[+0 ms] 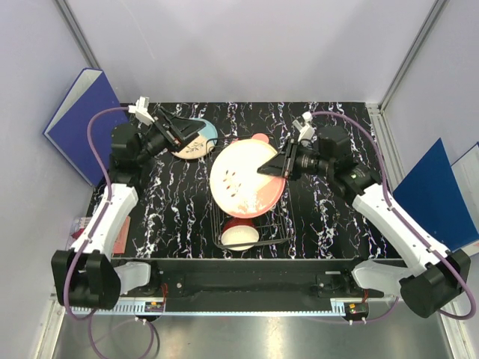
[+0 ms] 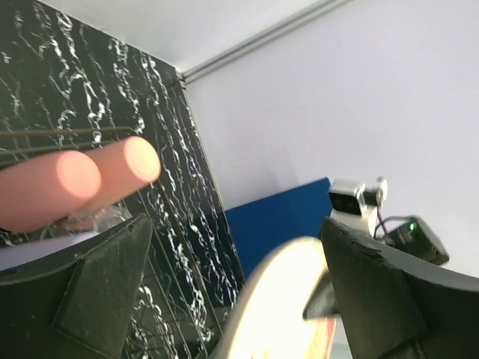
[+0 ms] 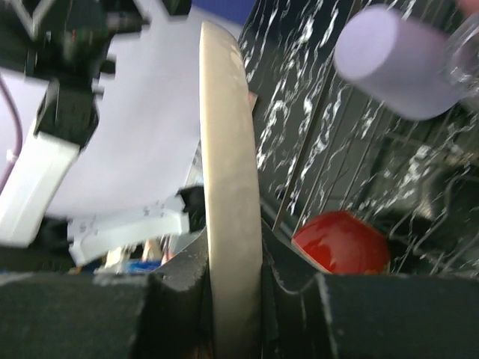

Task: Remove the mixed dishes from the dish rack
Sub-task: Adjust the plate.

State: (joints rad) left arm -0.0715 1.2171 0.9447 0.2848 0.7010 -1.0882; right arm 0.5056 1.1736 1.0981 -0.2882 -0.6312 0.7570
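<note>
My right gripper (image 1: pixel 268 169) is shut on the rim of a salmon-pink plate (image 1: pixel 243 179) and holds it tilted above the wire dish rack (image 1: pixel 278 224). In the right wrist view the plate (image 3: pixel 228 149) stands edge-on between the jaws. The rack holds a red bowl (image 1: pixel 239 233), a lavender cup (image 3: pixel 397 63), a clear glass (image 3: pixel 468 45) and two salmon-pink cups (image 2: pixel 75 179). My left gripper (image 1: pixel 183 137) is open and empty over a blue-and-cream plate (image 1: pixel 198 142) lying on the table at the back left. The left wrist view shows the held plate (image 2: pixel 284 299) as a blur between its open jaws.
A blue binder (image 1: pixel 78 123) leans on the left wall and another (image 1: pixel 438 194) on the right wall. The black marble table (image 1: pixel 329 217) ends at white walls behind. A red-and-white item (image 1: pixel 82 224) lies at the table's left edge.
</note>
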